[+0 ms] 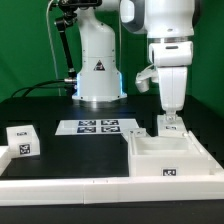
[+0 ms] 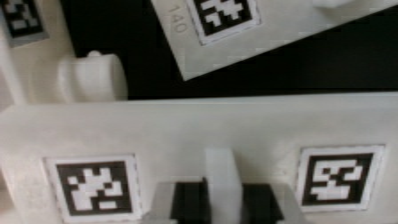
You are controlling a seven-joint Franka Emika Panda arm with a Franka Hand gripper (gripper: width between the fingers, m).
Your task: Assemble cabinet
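Note:
The cabinet is a white open box with tag markers, standing on the black table at the exterior view's right. My gripper comes straight down onto a separate white tagged piece behind it. In the wrist view the two dark fingers stand on either side of a thin white upright ridge of that piece, close against it. My gripper is shut on that ridge. Two square tags flank the fingers on the held piece's flat face.
A small white tagged cube sits at the exterior view's left. The marker board lies mid-table in front of the arm's base. A long white rail runs along the front. A white round peg shows beyond the held piece.

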